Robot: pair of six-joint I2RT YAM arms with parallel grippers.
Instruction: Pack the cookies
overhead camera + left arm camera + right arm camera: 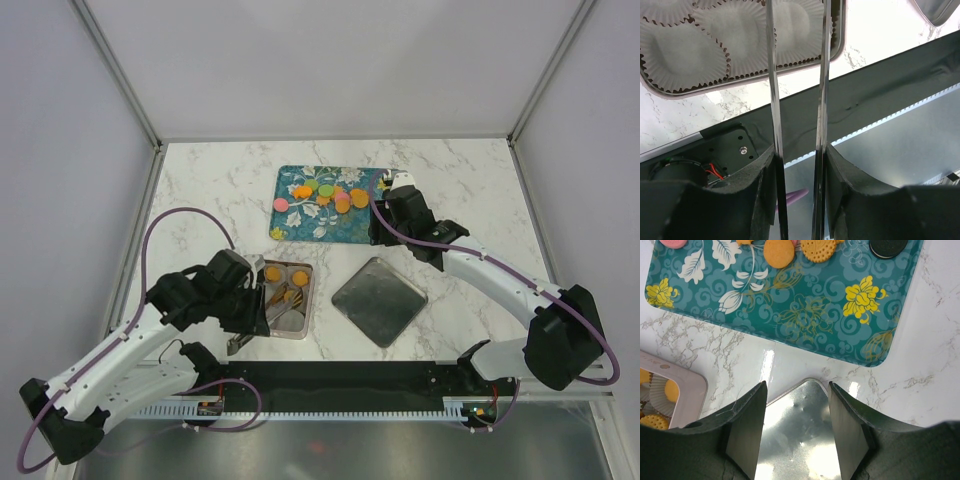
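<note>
Several cookies (325,195), mostly orange with some pink, green and black, lie on a teal flowered tray (300,230). In the right wrist view, orange cookies (779,252) and a black one (886,247) lie at the tray's (805,315) far side. A metal tin (306,318) holds white paper cups (685,55) and a few orange cookies (272,273). My left gripper (252,318) (799,150) is shut on metal tongs (774,90), whose arms reach over the tin. My right gripper (382,232) (796,385) is open and empty, above the table between the tray and the lid.
The square tin lid (378,300) lies on the marble table right of the tin, and its corner (807,410) shows between my right fingers. The black base rail (340,380) runs along the near edge. White walls enclose the table on three sides.
</note>
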